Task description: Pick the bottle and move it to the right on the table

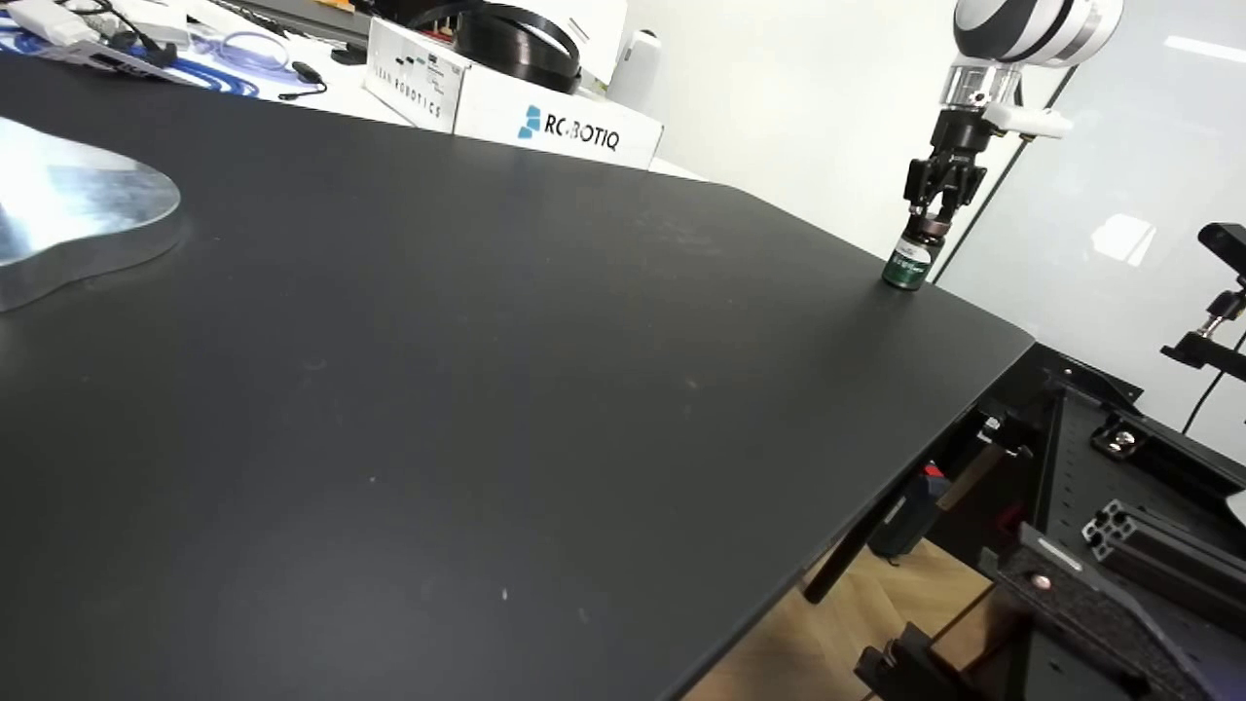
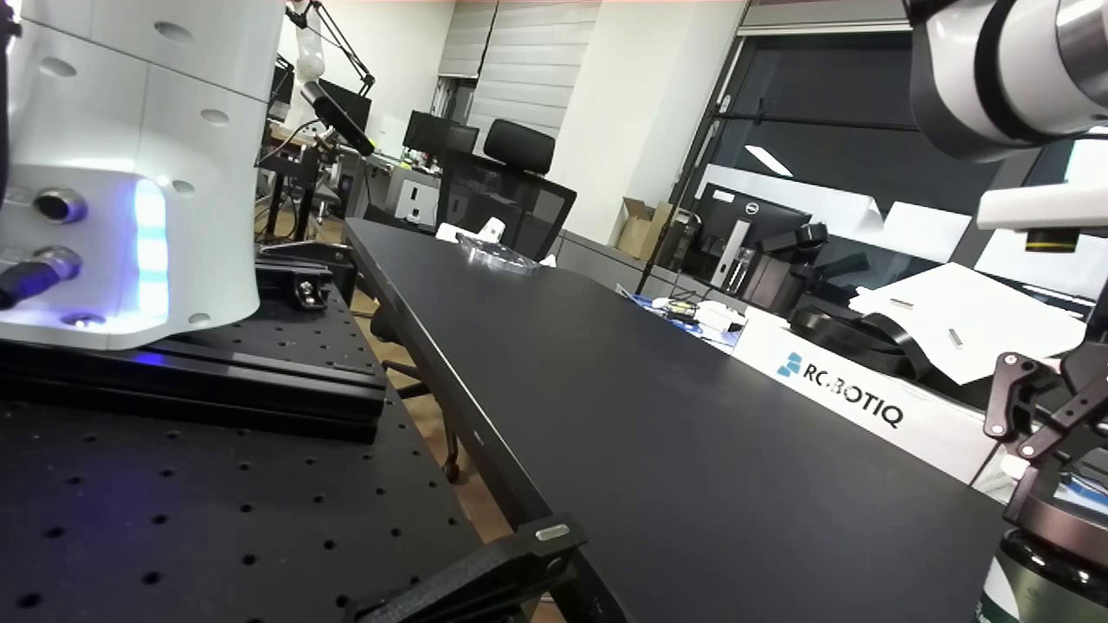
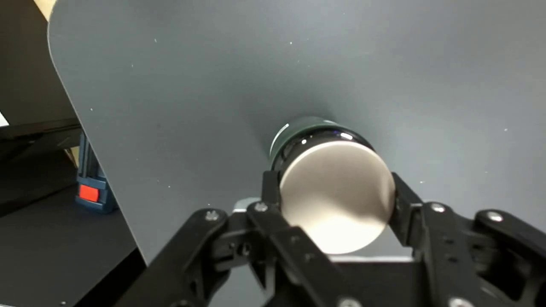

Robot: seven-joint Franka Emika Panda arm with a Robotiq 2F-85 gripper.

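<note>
Two-sided pinch from above

I am pinching the cap (image 3: 338, 209) of a small green bottle (image 1: 908, 267) with the gripper (image 3: 335, 190), one finger pressing on each side. The bottle is standing upright on the black table (image 1: 467, 389), near a rounded corner. A glossy slab (image 1: 92, 195) is lying well apart from it, towards the table's opposite end.

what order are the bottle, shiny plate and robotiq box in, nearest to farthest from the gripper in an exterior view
1. Bottle, held at its top by the gripper, toward the picture's right.
2. Robotiq box, beyond the far edge of the table, near the picture's top.
3. Shiny plate, lying on the table at the picture's left edge.
</note>
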